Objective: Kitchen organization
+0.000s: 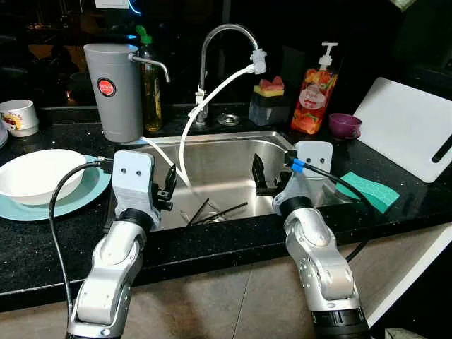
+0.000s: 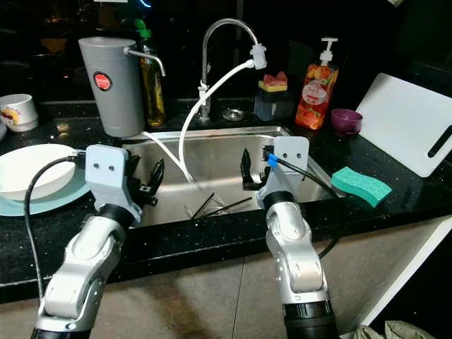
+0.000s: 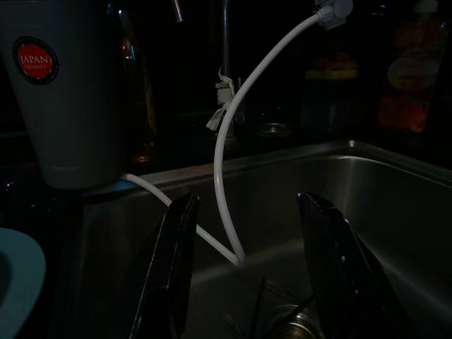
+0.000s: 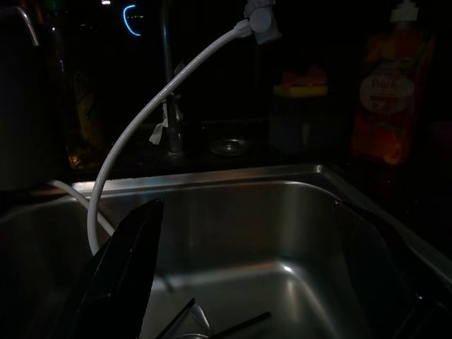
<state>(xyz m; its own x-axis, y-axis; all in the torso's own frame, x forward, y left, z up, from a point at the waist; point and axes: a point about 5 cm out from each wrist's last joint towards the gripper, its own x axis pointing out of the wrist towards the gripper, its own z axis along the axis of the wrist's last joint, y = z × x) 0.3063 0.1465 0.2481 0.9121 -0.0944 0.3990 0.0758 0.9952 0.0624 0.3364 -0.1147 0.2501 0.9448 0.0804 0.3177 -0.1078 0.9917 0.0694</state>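
1. The left tool [image 1: 168,185] hangs over the left side of the steel sink [image 1: 226,145]. Its two black fingers are spread apart and hold nothing.
2. The right tool [image 1: 260,176] hangs over the right side of the same sink. Its fingers are spread wide too and hold nothing.
3. Some thin dark sticks [image 1: 212,212], maybe chopsticks, lie on the sink floor near the drain, between the two tools.
4. A white hose [image 1: 205,106] runs from the end of the tap [image 1: 222,42] down into the sink.
5. A tall gray water filter [image 1: 113,92] with a red sticker stands on the black worktop [image 1: 42,240], behind the sink's left corner.
6. A white bowl [image 1: 39,175] sits on a light blue plate [image 1: 88,189] on the worktop, left of the sink.
7. A green sponge [image 1: 367,189] lies on the worktop, right of the sink.
8. A white cutting board [image 1: 406,127] leans behind the sponge.
9. A red soap bottle [image 1: 314,95] and a small purple cup [image 1: 345,126] stand behind the sink.
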